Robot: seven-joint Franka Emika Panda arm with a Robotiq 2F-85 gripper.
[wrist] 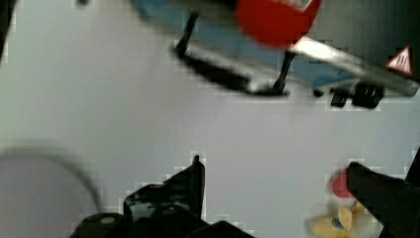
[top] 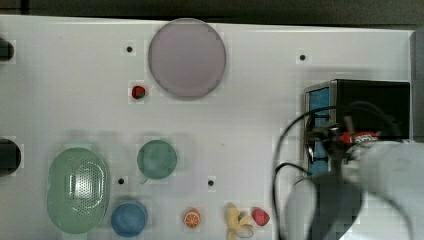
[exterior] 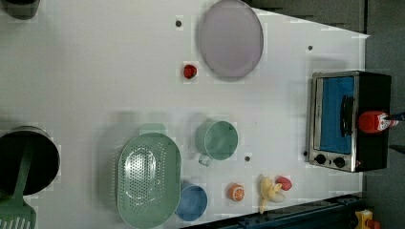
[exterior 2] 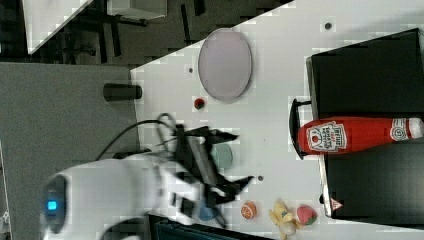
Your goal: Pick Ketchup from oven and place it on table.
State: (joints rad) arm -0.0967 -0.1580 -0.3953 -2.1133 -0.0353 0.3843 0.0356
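The white bench, dotted with small dark holes, carries everything. At the top view's right edge stands the black oven, its silver-framed bluish glass door facing the bench's middle, dark handle and small knobs on that front. The robot arm reaches in from the top view's lower right, just in front of the oven. A round lilac plate lies near the top view's upper edge, and a pale green perforated colander sits at the top view's lower left. The Ketchup lies on its side on top of the oven, its red base poking out past the door edge above the handle and its white cap pointing toward the back. The end effector hangs over the bench in front of the oven with its jaws spread wide and nothing between them, well apart from the bottle. A green mug and a blue cup stand beside the colander. Along the top view's lower edge lie an orange half, a banana and a red fruit; a strawberry sits just beside the plate
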